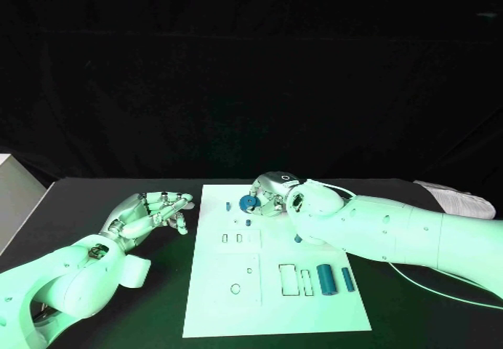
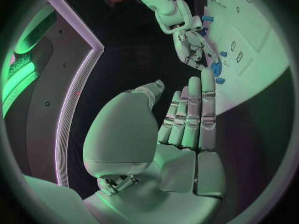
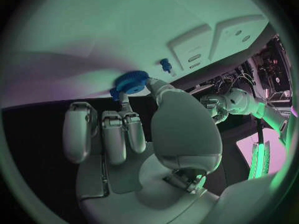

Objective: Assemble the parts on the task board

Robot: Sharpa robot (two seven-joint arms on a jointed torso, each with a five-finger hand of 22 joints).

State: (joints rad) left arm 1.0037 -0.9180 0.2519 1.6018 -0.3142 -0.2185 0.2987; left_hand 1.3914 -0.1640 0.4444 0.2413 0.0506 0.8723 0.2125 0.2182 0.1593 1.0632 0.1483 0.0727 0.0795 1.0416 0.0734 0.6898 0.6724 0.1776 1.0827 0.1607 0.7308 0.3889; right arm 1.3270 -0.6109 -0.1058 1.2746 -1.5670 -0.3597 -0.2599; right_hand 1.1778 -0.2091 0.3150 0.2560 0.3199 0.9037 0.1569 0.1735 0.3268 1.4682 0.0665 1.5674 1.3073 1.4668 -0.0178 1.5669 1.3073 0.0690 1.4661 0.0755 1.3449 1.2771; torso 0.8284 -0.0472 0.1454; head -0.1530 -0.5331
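1. Right hand (image 1: 275, 195) sits over the far end of the task board (image 1: 275, 320), pinching a round blue gear (image 1: 248, 201) between thumb and a fingertip; the other fingers hang loosely curled beside it. In the right wrist view the gear (image 3: 131, 81) sits at the very tips, toothed rim exposed.
2. Left hand (image 1: 149, 213) hovers off the board above the black table (image 1: 94, 193), fingers apart and holding nothing — well clear of the parts.
3. A small blue peg (image 1: 229, 206) stands near the board's far left edge, just beside the held gear. Two blue cylinders (image 1: 326, 279) lie near the right edge, next to rectangular slots.
4. Risk — the grip is a shallow tip pinch. Any tilt or side load during lowering could likely roll the gear out, and it may run off the board.
5. Risk — seating. Whether the gear's bore lines up with any post cannot be told from these views; a skewed approach would probably jam it or leave it cocked.
6. Risk — the free fingers pass close to the small peg; a sweep could knock it over.
7. Risk — the right forearm hangs above the board's middle, so dropping it could disturb the cylinders.
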